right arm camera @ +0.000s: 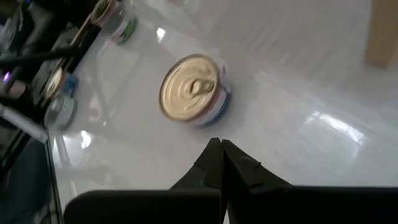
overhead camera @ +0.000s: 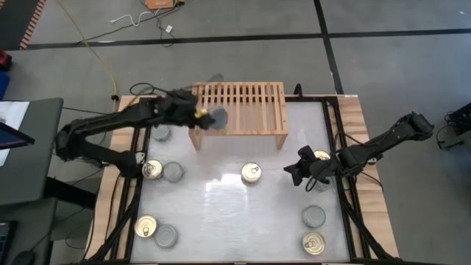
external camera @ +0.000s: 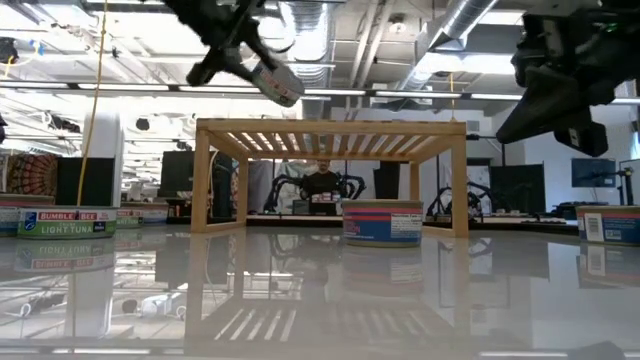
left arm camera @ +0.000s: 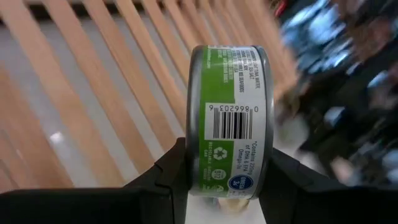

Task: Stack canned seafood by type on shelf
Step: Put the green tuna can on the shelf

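Note:
My left gripper point(overhead camera: 208, 116) point(left arm camera: 227, 190) is shut on a green-labelled can point(left arm camera: 230, 118) point(external camera: 276, 84) above the left end of the light-wood shelf point(overhead camera: 243, 110) point(external camera: 330, 130). My right gripper point(overhead camera: 298, 171) point(right arm camera: 221, 155) hangs shut above the table's right half, touching nothing. In its wrist view a gold-lidded can point(right arm camera: 193, 90) point(overhead camera: 251, 173) stands on its base in front of the shelf. More cans, gold-topped point(overhead camera: 152, 169) and silver-topped point(overhead camera: 173, 171), rest on the table at both sides. My left gripper pinches the can between its two fingers point(left arm camera: 165, 180), one on each flat face. The labelled side wall point(left arm camera: 227, 158) faces the wrist camera. The fingers slant downward from the table's left side. The can stands on edge, tilted, lifted clear of the shelf's slats.
Cans stand at the near left point(overhead camera: 146, 227), at the near right point(overhead camera: 313, 242) point(overhead camera: 314, 216), under my right arm point(overhead camera: 321, 156) and under my left arm point(overhead camera: 162, 134). The table's glossy middle point(overhead camera: 221, 213) holds one can. The far end of the room shows behind the shelf in the low view.

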Available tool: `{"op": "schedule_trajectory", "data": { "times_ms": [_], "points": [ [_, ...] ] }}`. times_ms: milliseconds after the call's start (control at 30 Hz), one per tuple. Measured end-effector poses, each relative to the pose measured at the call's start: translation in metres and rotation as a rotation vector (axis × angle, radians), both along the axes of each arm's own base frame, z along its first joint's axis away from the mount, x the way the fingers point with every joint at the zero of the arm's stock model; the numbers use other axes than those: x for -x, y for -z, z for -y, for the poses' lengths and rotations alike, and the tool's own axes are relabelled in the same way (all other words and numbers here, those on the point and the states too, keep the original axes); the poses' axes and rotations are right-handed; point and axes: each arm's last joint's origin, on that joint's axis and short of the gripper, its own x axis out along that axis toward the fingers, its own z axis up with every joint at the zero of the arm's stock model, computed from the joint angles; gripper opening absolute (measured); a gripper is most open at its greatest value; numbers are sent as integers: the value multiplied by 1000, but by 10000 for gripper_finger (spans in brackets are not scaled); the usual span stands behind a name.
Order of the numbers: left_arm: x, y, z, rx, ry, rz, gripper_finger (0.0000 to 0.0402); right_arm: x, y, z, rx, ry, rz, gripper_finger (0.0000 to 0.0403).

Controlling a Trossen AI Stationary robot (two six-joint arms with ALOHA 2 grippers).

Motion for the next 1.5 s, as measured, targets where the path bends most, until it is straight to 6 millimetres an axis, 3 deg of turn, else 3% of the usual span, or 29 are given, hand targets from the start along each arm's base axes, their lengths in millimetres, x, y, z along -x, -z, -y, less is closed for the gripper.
{"op": "schedule_trajectory", "data": {
  "times_ms": [133,367,533,667,833,1067,1300,1500],
  "points": [
    [31,23,-32,62,-92,112,132,-4,-1,9,-9,59,17,22],
    [68,46,-79,151,-172,254,132,-8,-2,26,-13,162,34,22],
    [77,56,-109,184,-173,305,132,-11,-1,35,-10,215,27,22],
    [73,67,-129,256,-126,369,132,-14,2,39,-9,241,24,22],
    [68,78,-137,313,-119,379,132,-23,6,40,-12,252,31,22],
    [68,78,-138,318,-131,380,134,-34,13,38,-15,249,41,22],
    [69,80,-138,347,-144,367,229,-37,14,38,-17,244,45,22],
    [68,80,-137,361,-150,375,242,-37,13,37,-15,237,51,22]
  ]
}}
